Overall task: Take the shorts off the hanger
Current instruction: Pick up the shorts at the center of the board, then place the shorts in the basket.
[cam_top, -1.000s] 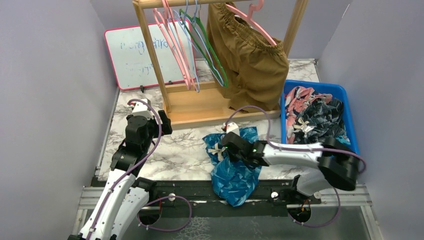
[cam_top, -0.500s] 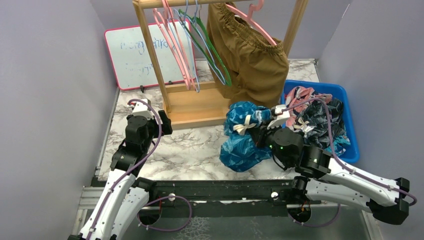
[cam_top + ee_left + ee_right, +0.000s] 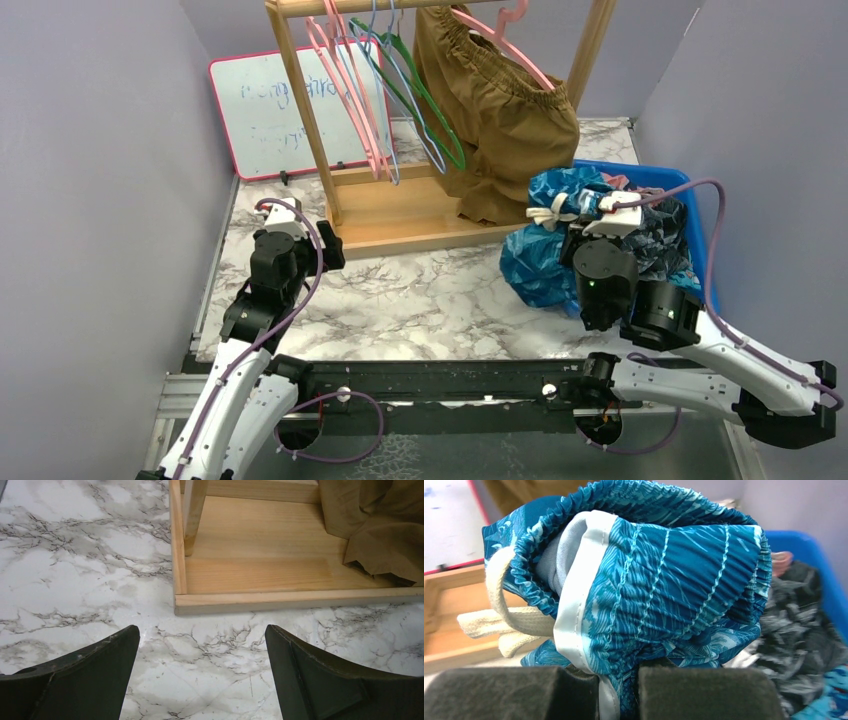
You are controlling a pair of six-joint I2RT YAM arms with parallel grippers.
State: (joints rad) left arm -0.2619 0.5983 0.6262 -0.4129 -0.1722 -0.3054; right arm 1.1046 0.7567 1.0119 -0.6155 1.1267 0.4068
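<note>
From above, the right arm's base link lies low along the near edge. Its forearm rises and folds back over the tabletop [image 3: 400, 300], with the wrist tipped toward the far side. The right gripper [image 3: 590, 208] is clamped on the teal shorts [image 3: 535, 255], which hang bunched below and to its left, off the tabletop. A blue bin [image 3: 705, 255] sits just right of this gripper. The brown shorts [image 3: 500, 110] hang on a pink hanger [image 3: 495, 35] on the wooden rack [image 3: 395, 215], beyond the gripper and to its left. The left arm leans forward from its base, elbow bent. The left gripper [image 3: 328, 248] is well above the tabletop near the rack's near left corner.

In the left wrist view, the left gripper [image 3: 200, 635] is spread wide and holds nothing, above bare marble tabletop [image 3: 65, 580]. The rack's base [image 3: 260, 565] lies just ahead of it. A hem of the brown shorts [image 3: 380, 535] rests on that base, ahead and to the right.

In the right wrist view, the right gripper [image 3: 619, 680] pinches the elastic waistband of the teal shorts [image 3: 664, 575], jaws nearly together with fabric between them. A cream drawstring [image 3: 504, 620] hangs to its left. The bin [image 3: 819, 565] with dark shorts [image 3: 794, 630] lies ahead to the right.
</note>
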